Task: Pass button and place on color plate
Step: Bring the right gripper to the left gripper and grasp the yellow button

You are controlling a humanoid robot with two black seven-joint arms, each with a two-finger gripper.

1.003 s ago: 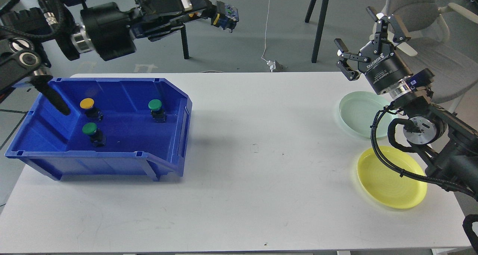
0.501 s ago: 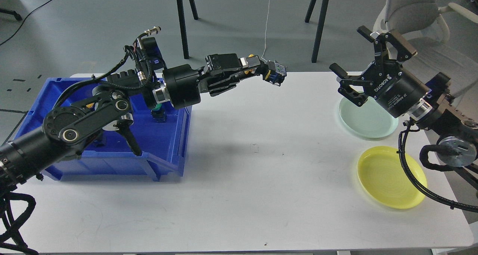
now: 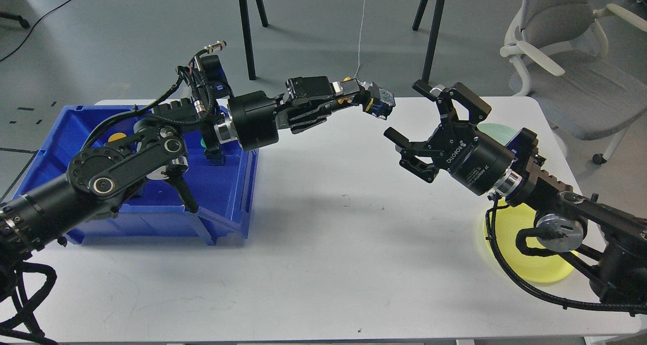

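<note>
My left gripper (image 3: 365,95) is shut on a button (image 3: 380,102) with a dark blue body and yellow parts, held in the air above the table's back middle. My right gripper (image 3: 404,111) is open, its jaws spread wide, just right of and slightly below the button, not touching it. The yellow plate (image 3: 551,273) lies at the right front, partly hidden by my right arm. The pale green plate (image 3: 498,129) behind it is mostly hidden by the arm.
A blue bin (image 3: 230,183) stands at the left with my left arm over it. A yellow-capped button (image 3: 117,138) and a green-capped button (image 3: 203,143) show in it. A chair (image 3: 561,57) and stand legs are behind the white table (image 3: 328,264).
My right gripper has swung left and down toward the held button, now covering the green plate. My left gripper with the button has shifted slightly right.
</note>
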